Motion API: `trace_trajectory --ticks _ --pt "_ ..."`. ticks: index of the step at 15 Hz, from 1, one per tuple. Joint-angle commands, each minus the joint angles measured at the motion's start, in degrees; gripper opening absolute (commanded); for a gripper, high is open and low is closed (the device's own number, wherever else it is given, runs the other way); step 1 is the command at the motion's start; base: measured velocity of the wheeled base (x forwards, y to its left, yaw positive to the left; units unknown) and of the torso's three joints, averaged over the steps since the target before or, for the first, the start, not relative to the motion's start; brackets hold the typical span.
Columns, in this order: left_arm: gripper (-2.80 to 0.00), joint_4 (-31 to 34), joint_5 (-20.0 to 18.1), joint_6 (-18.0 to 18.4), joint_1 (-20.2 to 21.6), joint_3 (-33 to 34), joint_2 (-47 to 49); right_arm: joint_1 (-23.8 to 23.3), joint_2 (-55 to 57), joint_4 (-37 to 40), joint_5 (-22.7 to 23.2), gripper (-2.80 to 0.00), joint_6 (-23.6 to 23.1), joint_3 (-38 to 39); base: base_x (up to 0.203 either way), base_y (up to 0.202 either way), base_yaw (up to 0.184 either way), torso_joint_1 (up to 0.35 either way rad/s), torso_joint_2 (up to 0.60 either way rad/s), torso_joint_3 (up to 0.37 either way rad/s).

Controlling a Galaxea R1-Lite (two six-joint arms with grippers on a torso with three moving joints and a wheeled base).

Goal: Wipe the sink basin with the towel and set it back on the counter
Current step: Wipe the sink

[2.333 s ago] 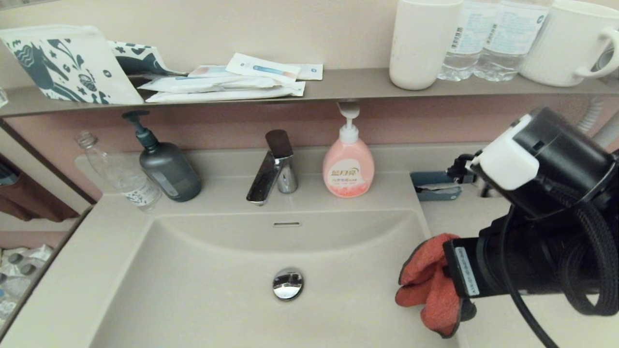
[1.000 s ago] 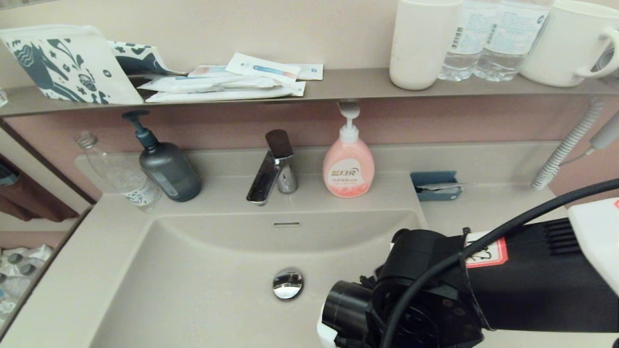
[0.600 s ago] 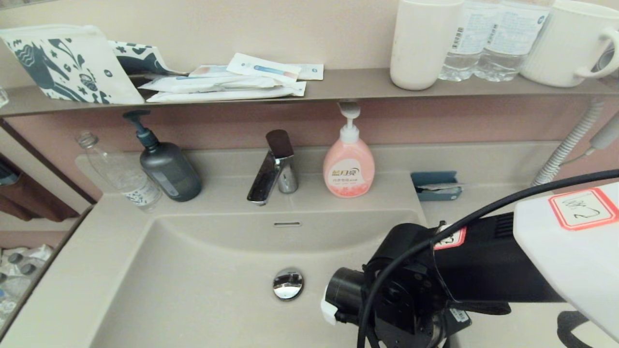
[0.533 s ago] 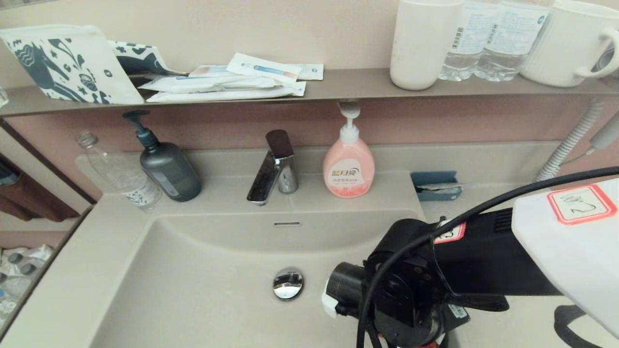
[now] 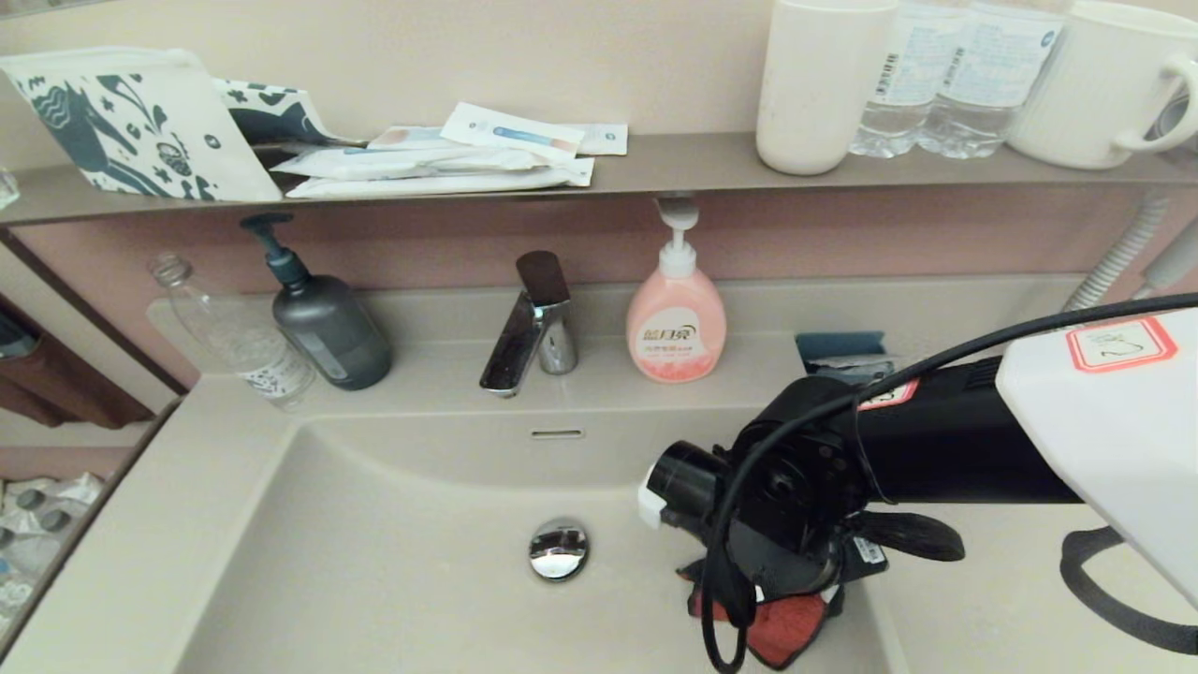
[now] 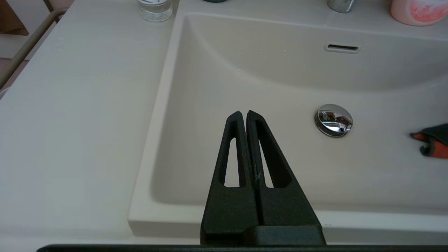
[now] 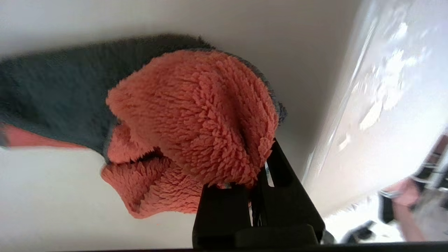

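Note:
The beige sink basin (image 5: 402,524) has a chrome drain plug (image 5: 558,549) and an overflow slot (image 5: 556,433). My right arm reaches down into its right side. The red-orange towel (image 5: 786,629) shows under the wrist, lying against the basin floor near the right wall. In the right wrist view my right gripper (image 7: 259,175) is shut on the towel (image 7: 196,115), whose grey reverse side is folded outward; the cloth hides the fingertips. My left gripper (image 6: 244,113) is shut on nothing above the basin's near left part. The counter (image 5: 973,608) lies right of the basin.
A faucet (image 5: 529,323), a pink soap bottle (image 5: 676,328), a dark pump bottle (image 5: 323,328) and a clear bottle (image 5: 234,342) stand behind the basin. A blue holder (image 5: 838,344) sits at the back right. The shelf (image 5: 655,164) above carries a patterned pouch, packets, cups and bottles.
My right arm swung from the basin's right rim down into the basin with the towel. Over the last half second it shifted toward the back, and the towel now shows beneath the wrist.

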Motion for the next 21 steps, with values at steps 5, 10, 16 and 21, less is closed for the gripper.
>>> trace_trajectory --ticks 5,10,16,21 --pt "-2.80 -0.02 0.02 -0.03 0.01 0.00 0.07 -5.34 0.06 -7.34 -1.01 -2.80 -1.46 -0.79 0.000 0.000 0.000 0.000 0.00 0.000" --pt "-2.80 -0.02 0.02 -0.03 0.01 0.00 0.07 -8.78 0.54 -10.61 -1.14 -2.80 -1.50 -7.86 0.000 0.000 0.000 0.000 0.00 0.000" --pt "-2.80 -0.02 0.02 -0.07 0.01 -0.07 0.07 -8.97 -6.27 -7.24 -1.10 -2.80 -1.82 -9.01 0.000 0.000 0.000 0.000 0.00 0.000" --pt "-2.80 -0.02 0.02 0.02 0.01 0.00 0.07 -11.01 -21.42 -0.49 -1.04 -2.80 -1.92 -5.10 0.000 0.000 0.000 0.000 0.00 0.000"
